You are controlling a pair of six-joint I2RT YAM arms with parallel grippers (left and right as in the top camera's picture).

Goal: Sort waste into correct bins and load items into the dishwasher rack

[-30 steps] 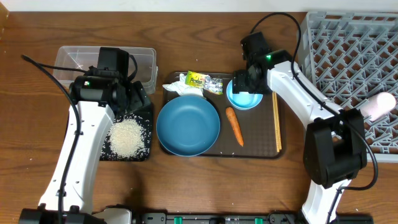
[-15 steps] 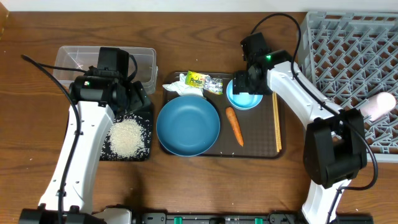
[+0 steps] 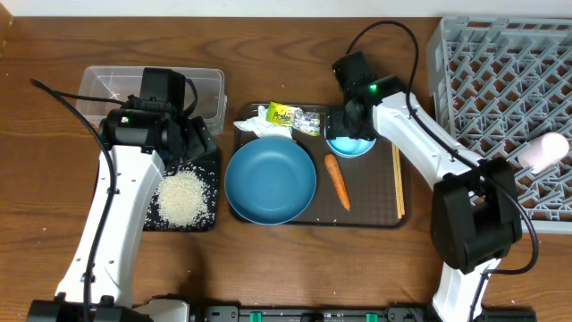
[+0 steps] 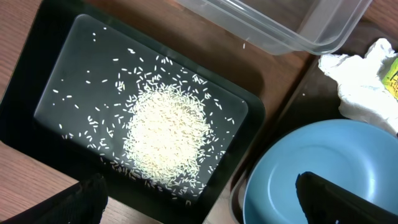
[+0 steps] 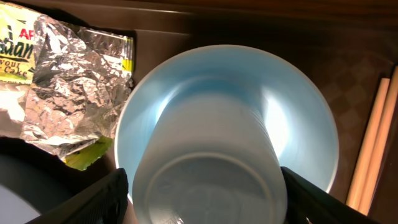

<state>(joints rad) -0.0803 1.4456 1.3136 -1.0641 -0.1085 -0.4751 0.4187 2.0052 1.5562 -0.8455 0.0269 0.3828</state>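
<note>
My right gripper (image 3: pixel 345 125) (image 5: pixel 202 208) is open, with one finger on each side of a whitish cylinder, over the light-blue bowl on the brown tray. The printed wrapper (image 3: pixel 295 116) (image 5: pixel 68 74) and white tissue (image 3: pixel 254 123) (image 4: pixel 360 81) lie left of the light-blue bowl. The carrot (image 3: pixel 337 182) and chopsticks (image 3: pixel 399 179) lie on the tray beside the wide blue bowl (image 3: pixel 270 179) (image 4: pixel 311 180). My left gripper (image 3: pixel 198 141) (image 4: pixel 205 208) is open and empty over the black tray (image 3: pixel 213 161) (image 4: pixel 249 118), which holds the rice heap (image 3: pixel 183 195) (image 4: pixel 165 134).
The clear tub (image 3: pixel 98 80) (image 4: pixel 292 34) stands behind the black tray. The grey rack (image 3: pixel 492 80) fills the right side, with a small white cup (image 3: pixel 545 150) lying in it. The brown serving tray (image 3: pixel 366 210) sits in the middle of the wooden table.
My right gripper has shifted left over the light-blue bowl. The left arm has not moved.
</note>
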